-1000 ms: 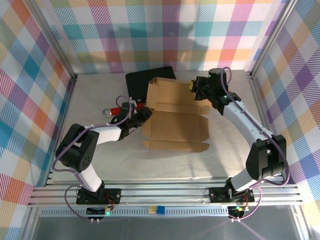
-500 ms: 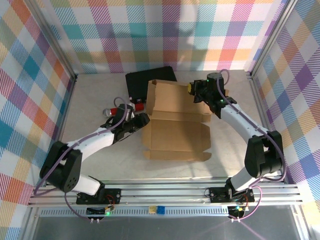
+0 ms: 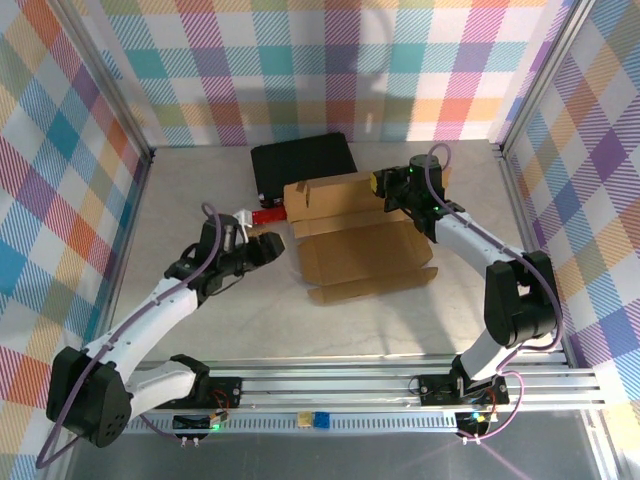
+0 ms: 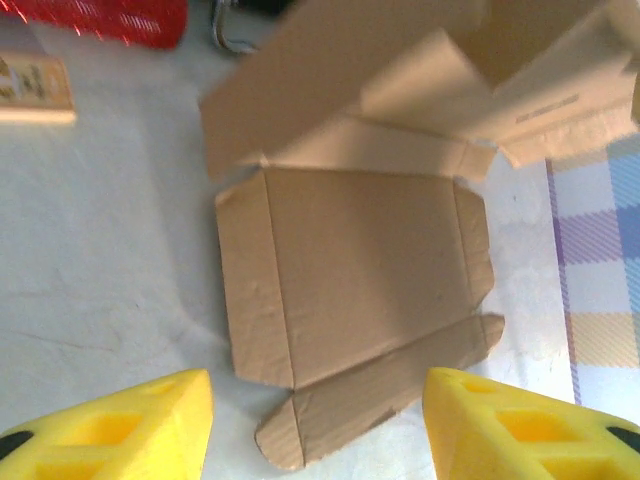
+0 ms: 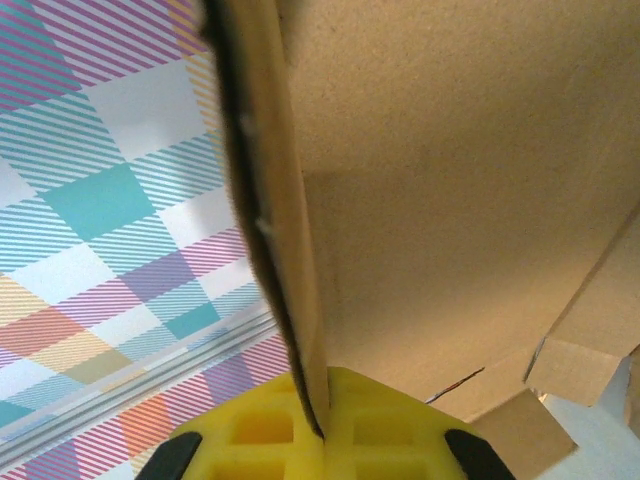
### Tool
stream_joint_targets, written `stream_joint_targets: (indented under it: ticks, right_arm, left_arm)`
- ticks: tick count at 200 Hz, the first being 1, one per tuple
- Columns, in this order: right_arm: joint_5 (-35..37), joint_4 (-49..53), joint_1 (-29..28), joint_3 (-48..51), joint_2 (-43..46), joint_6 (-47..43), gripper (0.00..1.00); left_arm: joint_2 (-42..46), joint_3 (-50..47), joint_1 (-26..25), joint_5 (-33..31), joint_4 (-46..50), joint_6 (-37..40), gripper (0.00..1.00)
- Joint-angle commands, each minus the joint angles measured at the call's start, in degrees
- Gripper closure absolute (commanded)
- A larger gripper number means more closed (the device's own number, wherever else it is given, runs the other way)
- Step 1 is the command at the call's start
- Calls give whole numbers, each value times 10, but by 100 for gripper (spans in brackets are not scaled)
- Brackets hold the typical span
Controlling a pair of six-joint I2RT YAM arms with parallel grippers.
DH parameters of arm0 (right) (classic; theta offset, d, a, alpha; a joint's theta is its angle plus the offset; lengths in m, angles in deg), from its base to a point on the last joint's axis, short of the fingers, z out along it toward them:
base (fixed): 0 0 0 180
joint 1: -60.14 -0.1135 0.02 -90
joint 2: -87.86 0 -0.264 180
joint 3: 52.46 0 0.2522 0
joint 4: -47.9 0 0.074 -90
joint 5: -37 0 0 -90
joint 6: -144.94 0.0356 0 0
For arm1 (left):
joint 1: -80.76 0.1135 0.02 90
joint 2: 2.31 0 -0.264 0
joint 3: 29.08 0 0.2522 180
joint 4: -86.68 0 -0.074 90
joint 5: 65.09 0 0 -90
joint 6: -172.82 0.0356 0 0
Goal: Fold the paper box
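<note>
Cardboard is looking thin and light from above: the paper box (image 3: 365,250) is lying mid-table with its base panel flat and its rear panel tilting up in front of the black case (image 3: 300,160). Such a sheet is probably stiff across each panel yet willing to bend at the creases, and likely to slide on the smooth table (image 3: 200,190), so pinching a flap by its free edge while something steadies the base is looking like the sensible hold. The right gripper (image 3: 388,188) is sitting at the raised panel's right end. The left gripper (image 3: 270,243) is hovering just beside the box's left edge, apart from it.

From the left wrist, the left gripper (image 4: 315,405) is holding its yellow fingers (image 4: 130,420) wide apart with nothing between them. The box (image 4: 350,270) is spreading out below, with a narrow front flap angling off the base and a red object (image 4: 100,15) lying beyond its far corner.

From the right wrist, the right gripper (image 5: 315,420) is pinching the thin edge of an upright panel of the box (image 5: 450,200), its jaws closing fully onto the board.
</note>
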Motion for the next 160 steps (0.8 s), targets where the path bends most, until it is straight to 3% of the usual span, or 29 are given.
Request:
stream_joint_targets:
  ticks: [1, 35, 66, 104, 127, 160]
  right_arm:
    - [-15, -24, -4, 3, -4, -12, 100]
    - [-22, -17, -2, -2, -13, -5, 100]
    - [-24, -6, -3, -9, -16, -10, 100]
    - [-41, -44, -3, -3, -30, -49, 100]
    - [-56, -140, 0, 44, -42, -47, 100]
    - [-92, -187, 8, 71, -51, -63, 100]
  left_arm:
    - [-51, 82, 12, -8, 69, 95, 40]
    - [-130, 152, 12, -67, 69, 186, 36]
    - [-182, 176, 22, -65, 32, 237, 36]
    - [-206, 188, 50, -30, -51, 212, 36]
    - [-210, 206, 51, -22, -35, 207, 37]
    - [-193, 183, 71, -8, -31, 195, 37]
